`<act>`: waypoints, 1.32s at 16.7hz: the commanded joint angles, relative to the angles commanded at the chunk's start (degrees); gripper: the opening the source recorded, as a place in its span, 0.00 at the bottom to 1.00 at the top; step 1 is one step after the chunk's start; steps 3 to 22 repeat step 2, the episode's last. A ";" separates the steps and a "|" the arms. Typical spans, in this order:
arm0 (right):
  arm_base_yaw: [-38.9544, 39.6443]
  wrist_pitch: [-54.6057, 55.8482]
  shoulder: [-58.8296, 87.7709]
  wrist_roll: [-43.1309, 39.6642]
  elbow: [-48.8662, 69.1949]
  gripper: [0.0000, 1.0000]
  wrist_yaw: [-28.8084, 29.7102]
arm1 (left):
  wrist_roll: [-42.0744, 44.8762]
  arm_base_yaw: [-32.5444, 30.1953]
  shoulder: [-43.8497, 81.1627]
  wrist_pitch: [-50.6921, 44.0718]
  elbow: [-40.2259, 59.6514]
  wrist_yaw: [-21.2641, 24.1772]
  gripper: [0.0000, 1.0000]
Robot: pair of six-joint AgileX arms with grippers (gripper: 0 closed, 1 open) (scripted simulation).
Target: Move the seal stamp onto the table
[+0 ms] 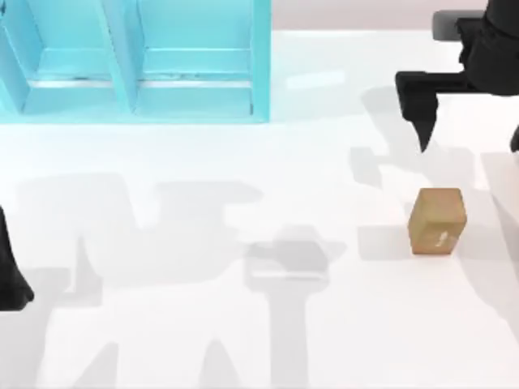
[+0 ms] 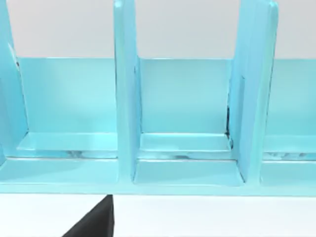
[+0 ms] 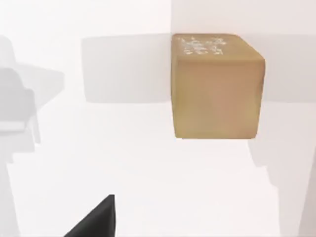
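Observation:
The seal stamp (image 1: 438, 220), a tan-brown block with a pale mark on one face, stands on the white table (image 1: 243, 340) at the right side. In the right wrist view the seal stamp (image 3: 215, 89) rests alone on the white surface, apart from one dark fingertip (image 3: 96, 222). My right gripper (image 1: 469, 139) hovers behind the stamp toward the back right corner, open with nothing between its fingers. My left arm (image 1: 10, 275) is parked at the table's left edge, and one of its fingers (image 2: 96, 222) shows before the shelf, set off to the side as on the open right gripper.
A turquoise-blue shelf unit (image 1: 138, 57) with upright dividers stands at the back left. The left wrist view faces its compartments (image 2: 185, 113). White tabletop stretches between the shelf and the stamp.

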 joint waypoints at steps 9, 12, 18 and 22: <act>-0.02 -0.47 -0.15 -0.02 0.45 1.00 -0.01 | 0.00 0.00 0.00 0.00 0.00 0.00 1.00; -0.02 -0.47 -0.15 -0.02 0.45 1.00 -0.01 | 0.00 0.00 0.00 0.00 0.00 0.00 1.00; -0.02 -0.47 -0.15 -0.02 0.45 1.00 -0.01 | 0.00 0.00 0.00 0.00 0.00 0.00 1.00; -0.02 -0.47 -0.15 -0.02 0.45 1.00 -0.01 | 0.00 0.00 0.00 0.00 0.00 0.00 1.00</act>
